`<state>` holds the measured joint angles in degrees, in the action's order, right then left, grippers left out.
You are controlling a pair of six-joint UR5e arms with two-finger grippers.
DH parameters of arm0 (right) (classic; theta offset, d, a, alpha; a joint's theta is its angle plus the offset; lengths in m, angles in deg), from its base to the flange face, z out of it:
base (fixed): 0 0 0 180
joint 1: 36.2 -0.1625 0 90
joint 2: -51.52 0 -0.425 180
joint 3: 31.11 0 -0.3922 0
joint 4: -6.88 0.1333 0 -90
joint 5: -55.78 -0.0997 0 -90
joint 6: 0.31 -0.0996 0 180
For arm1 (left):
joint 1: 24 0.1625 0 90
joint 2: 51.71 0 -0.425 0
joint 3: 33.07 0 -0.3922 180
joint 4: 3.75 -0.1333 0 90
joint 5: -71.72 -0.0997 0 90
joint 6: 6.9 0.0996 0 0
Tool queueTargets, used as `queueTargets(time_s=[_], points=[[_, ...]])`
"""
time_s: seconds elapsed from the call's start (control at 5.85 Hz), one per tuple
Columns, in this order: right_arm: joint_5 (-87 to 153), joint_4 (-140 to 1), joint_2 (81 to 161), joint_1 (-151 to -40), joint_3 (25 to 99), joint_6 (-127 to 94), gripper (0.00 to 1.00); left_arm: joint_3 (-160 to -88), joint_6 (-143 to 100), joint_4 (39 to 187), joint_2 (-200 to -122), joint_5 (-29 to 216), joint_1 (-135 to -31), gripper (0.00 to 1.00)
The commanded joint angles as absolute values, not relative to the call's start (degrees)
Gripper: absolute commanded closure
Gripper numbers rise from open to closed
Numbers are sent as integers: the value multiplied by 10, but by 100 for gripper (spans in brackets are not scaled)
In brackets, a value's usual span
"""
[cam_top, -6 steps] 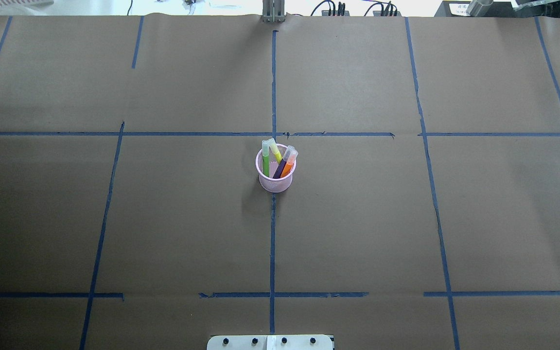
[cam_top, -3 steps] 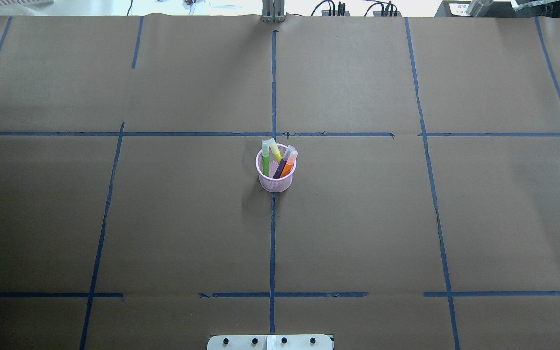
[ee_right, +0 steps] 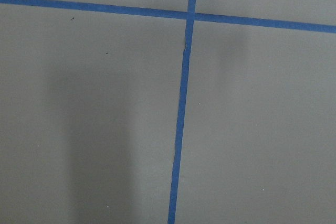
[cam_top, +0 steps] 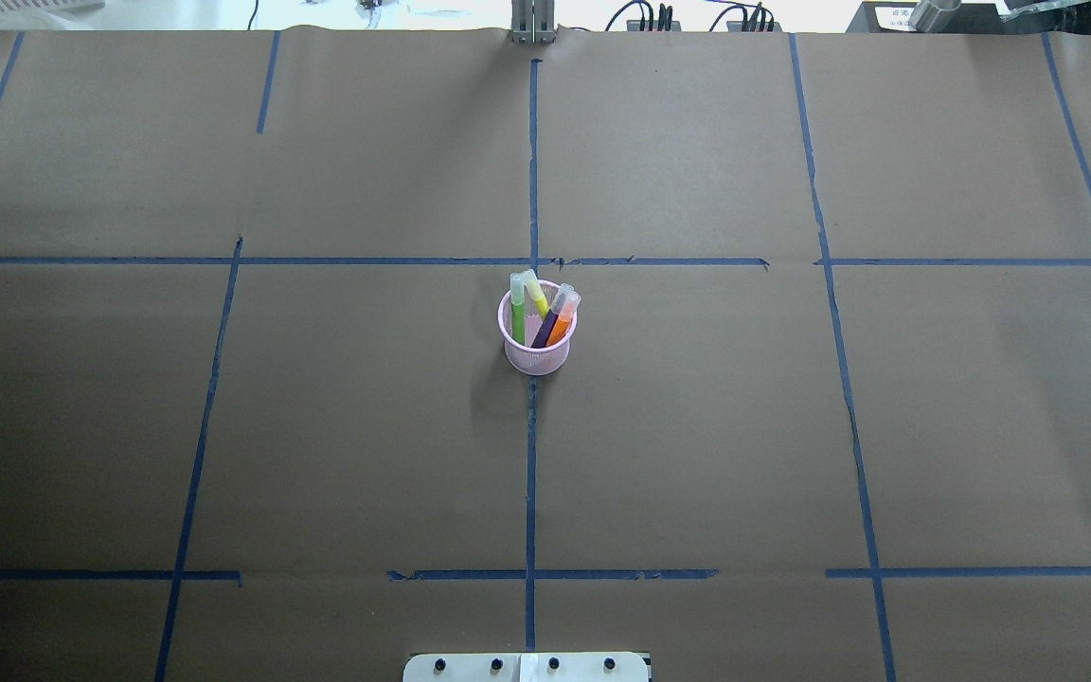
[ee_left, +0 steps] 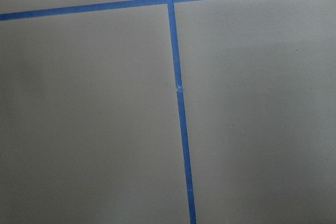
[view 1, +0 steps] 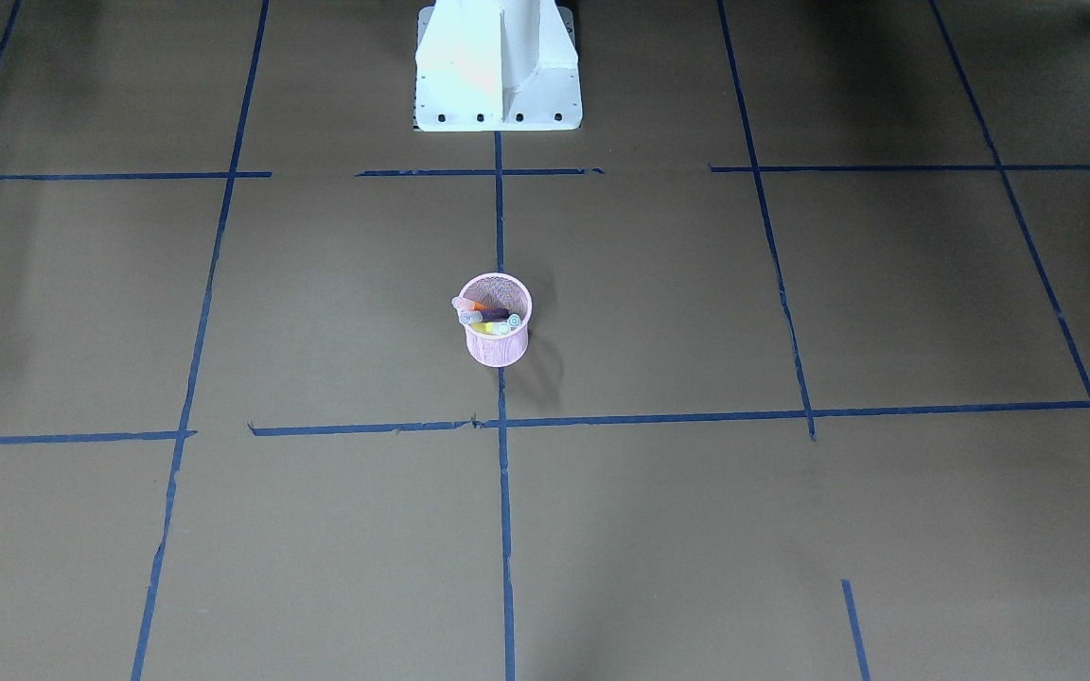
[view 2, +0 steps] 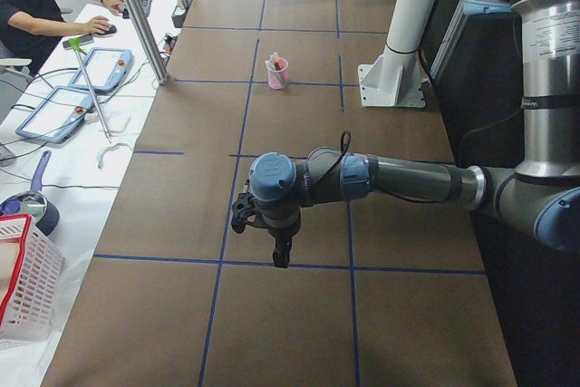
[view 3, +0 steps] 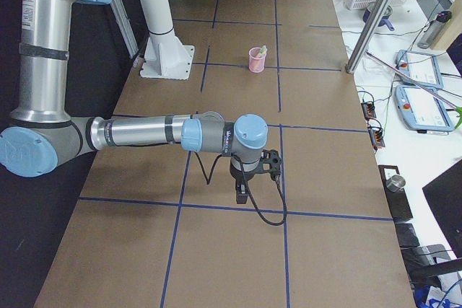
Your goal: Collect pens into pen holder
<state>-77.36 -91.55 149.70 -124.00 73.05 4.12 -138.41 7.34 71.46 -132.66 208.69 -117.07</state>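
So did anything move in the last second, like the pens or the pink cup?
No, nothing visibly changed. The pen holder stands in the same spot on the middle tape line, and the pens lean inside it just as before.

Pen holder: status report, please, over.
Left end effector, right end effector hang over bare table, open or shut unclear. Four pens in pen holder. Nothing blocking.
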Motion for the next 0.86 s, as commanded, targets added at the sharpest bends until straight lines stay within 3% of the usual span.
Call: queueTargets(time_s=[0.0, 0.68], points=[[-778, -915, 1497, -1240, 730, 42, 0, -1379, 73, 715, -1328, 2086, -1171, 0], [-791, -915, 1529, -1240, 768, 41, 0, -1348, 73, 714, -1358, 2088, -1171, 0]])
